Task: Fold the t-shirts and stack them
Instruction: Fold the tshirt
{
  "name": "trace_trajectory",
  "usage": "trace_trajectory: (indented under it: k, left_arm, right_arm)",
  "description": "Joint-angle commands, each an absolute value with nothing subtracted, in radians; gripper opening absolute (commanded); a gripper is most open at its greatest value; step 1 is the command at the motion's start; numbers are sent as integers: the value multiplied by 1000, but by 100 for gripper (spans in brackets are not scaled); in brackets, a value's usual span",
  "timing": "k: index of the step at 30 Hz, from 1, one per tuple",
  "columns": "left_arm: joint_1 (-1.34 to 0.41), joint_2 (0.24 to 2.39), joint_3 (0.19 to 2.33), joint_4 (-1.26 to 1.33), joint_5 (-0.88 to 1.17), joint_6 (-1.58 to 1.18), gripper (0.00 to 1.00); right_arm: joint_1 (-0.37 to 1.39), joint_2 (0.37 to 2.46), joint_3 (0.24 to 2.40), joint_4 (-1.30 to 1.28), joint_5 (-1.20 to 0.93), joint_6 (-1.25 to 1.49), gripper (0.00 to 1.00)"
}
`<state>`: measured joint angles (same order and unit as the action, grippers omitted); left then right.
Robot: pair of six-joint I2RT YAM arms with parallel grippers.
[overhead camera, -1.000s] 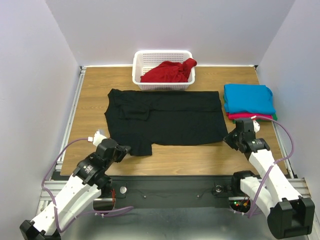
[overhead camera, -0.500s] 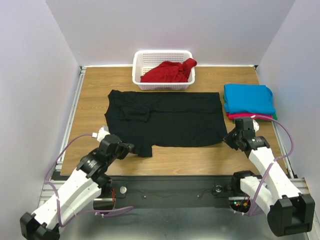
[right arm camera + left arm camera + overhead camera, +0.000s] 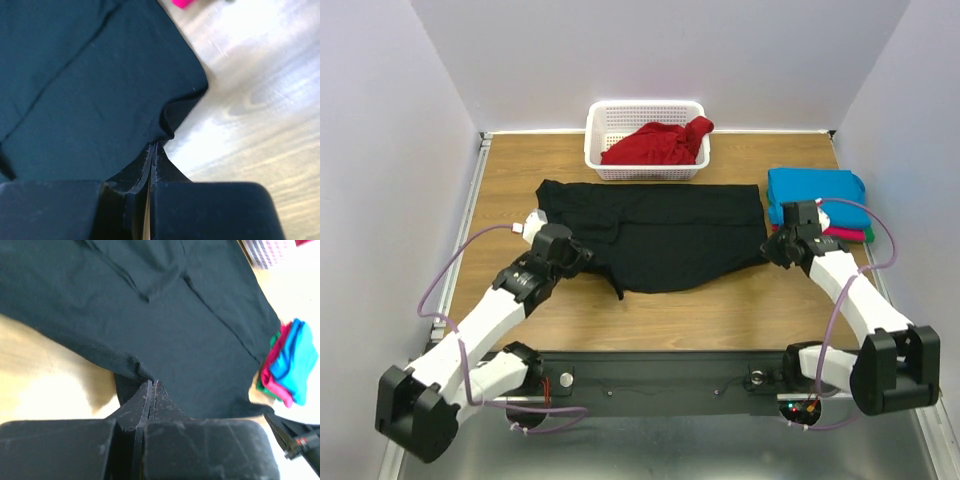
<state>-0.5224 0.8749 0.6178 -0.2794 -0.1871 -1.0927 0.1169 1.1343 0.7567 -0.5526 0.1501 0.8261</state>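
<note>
The wooden table (image 3: 510, 190) bears a black t-shirt (image 3: 670, 230), white basket (image 3: 595, 150), folded stack (image 3: 820, 192).

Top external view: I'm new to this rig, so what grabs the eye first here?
A black t-shirt lies spread in the middle, its near edge pinched by the left gripper and right gripper. Behind it a white basket holds a red shirt; a folded stack topped in turquoise sits at the right.

The black t-shirt (image 3: 660, 235) and red t-shirt (image 3: 655, 145) are plain, the basket (image 3: 640, 171) white-latticed.
</note>
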Motion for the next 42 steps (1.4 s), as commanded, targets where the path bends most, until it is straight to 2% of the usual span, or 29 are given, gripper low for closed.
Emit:
trace_trajectory:
  k: [1,16,42]
  left_arm:
    - [-460,949,689,-184,-141,-1028,0]
    - [-239,1155,839,-106,-49,-884,0]
    - [-153,1684,1216,-12,44,-663,0]
  right_arm:
    - [110,1181,833,-482,176,825,0]
    - [112,1414,1055,-460,235,785,0]
    - [86,1729,1219,-457,341,736,1]
